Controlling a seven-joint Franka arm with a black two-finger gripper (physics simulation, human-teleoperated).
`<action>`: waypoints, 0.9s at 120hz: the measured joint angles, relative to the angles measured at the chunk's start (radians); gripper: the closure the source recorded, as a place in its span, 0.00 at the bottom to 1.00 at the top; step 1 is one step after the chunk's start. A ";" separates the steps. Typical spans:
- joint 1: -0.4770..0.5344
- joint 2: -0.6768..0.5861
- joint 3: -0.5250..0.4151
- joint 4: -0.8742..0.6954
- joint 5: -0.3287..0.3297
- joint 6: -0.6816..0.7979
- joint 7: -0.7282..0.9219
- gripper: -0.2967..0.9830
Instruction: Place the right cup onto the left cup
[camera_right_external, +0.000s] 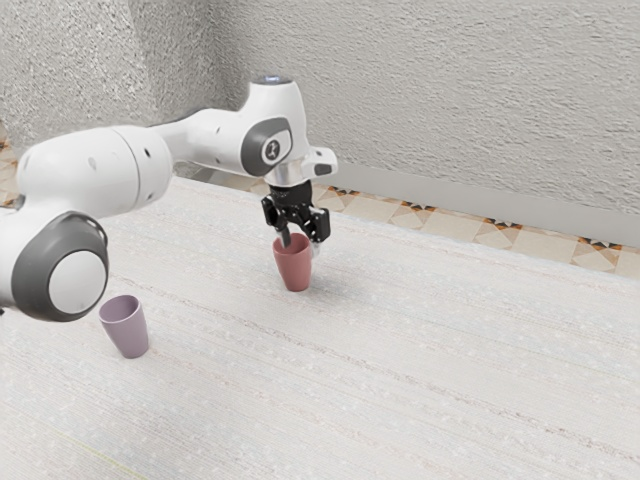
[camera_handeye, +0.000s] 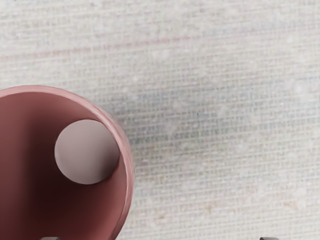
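The big white arm (camera_right_external: 95, 172) is stretched out from the exterior view's left. Its wrist (camera_right_external: 290, 172) is bent so that the two fingers (camera_right_external: 285, 239) are pointed down. They are spread wide, with a gap left between them.

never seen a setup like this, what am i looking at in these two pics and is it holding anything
The white machine is a jointed robot arm ending in a black two-finger gripper. The exterior view looks on from the arm's side; the wrist view comes from a camera on its hand, looking down into the red cup. That cup and a purple cup stand upright on the table. Nothing is held: the gripper is open, with the red cup's rim between its parted fingers.
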 joint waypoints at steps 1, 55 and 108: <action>0.001 0.002 -0.001 0.002 0.002 0.000 0.001 0.38; 0.059 0.083 -0.116 0.069 0.136 0.019 0.035 0.40; 0.094 0.116 -0.156 0.076 0.213 0.048 0.051 0.52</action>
